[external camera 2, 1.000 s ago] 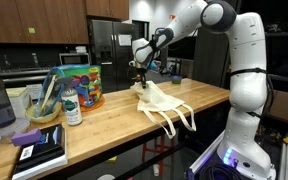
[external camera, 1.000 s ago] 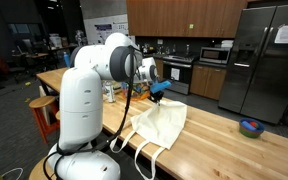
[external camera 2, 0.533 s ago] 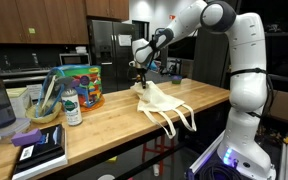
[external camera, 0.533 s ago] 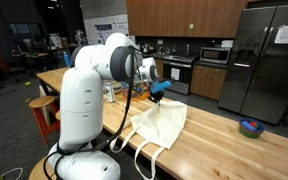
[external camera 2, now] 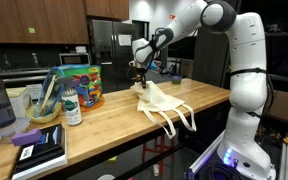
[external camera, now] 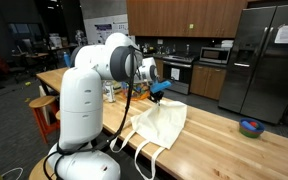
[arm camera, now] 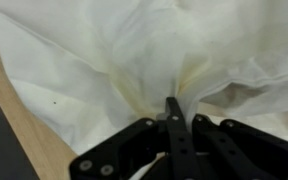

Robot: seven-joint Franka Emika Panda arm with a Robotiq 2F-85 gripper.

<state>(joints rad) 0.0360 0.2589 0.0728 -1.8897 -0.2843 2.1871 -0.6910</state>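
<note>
A cream cloth tote bag (external camera: 162, 125) lies on the wooden table (external camera: 234, 145), its handles hanging over the front edge. It also shows in the exterior view from the table's end (external camera 2: 162, 101). My gripper (external camera 2: 139, 80) is at the bag's far edge, fingers down. In the wrist view the black jaws (arm camera: 172, 108) are shut on a pinched fold of the white fabric (arm camera: 104, 50), which puckers toward the fingertips. The fold is raised a little above the table.
A colourful bag of toy blocks (external camera 2: 81, 86), a bottle (external camera 2: 72, 108), a bowl (external camera 2: 44, 108) and books (external camera 2: 39, 147) stand at one end of the table. A blue bowl (external camera: 250, 127) sits at the opposite end. Fridge and kitchen cabinets stand behind.
</note>
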